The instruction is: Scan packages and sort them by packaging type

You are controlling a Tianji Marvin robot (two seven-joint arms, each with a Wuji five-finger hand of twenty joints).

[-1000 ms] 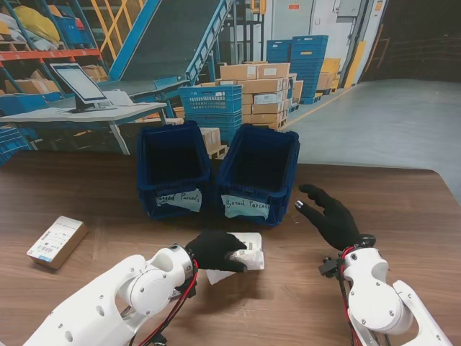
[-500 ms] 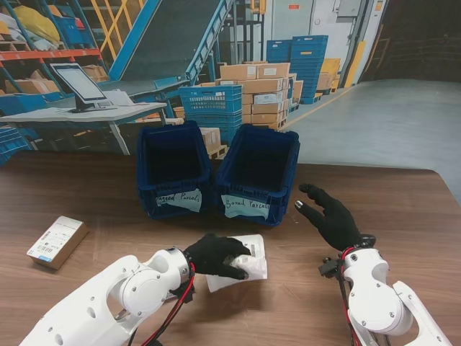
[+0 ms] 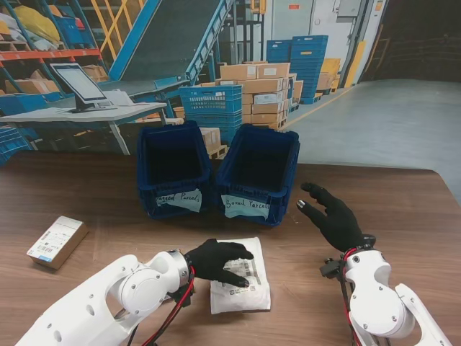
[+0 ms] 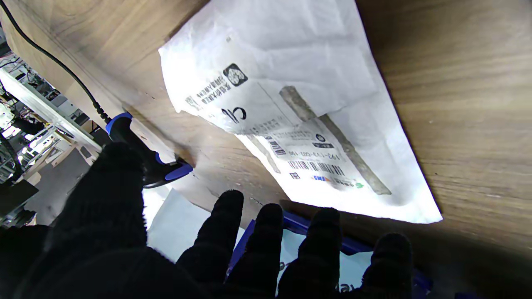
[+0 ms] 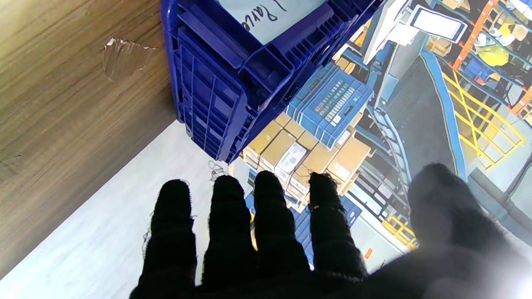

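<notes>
Left hand (image 3: 216, 259): black-gloved fingers (image 3: 243, 254) spread, lying flat over the left edge of one white bagged parcel (image 3: 241, 277); nothing pinched, and whether the fingertips press on it cannot be told. Left wrist view: the parcel (image 4: 291, 108) lies flat on the wooden table (image 3: 86, 194), printed label up, fingers (image 4: 266, 249) apart over it; one blue-and-black handheld scanner (image 4: 145, 162) with a black cable lies on the table beyond it. Right hand (image 3: 333, 220): fingers (image 3: 311, 191) spread, holding nothing, raised just right of the bins; right wrist view shows all five fingers (image 5: 270, 232) apart. Bins: two blue bins, left bin (image 3: 173, 169) and right bin (image 3: 258, 173), side by side and touching, each with one handwritten paper label. Parcels counted: two, the bagged one nearest me and one small cardboard box (image 3: 57, 241) well apart at far left.
</notes>
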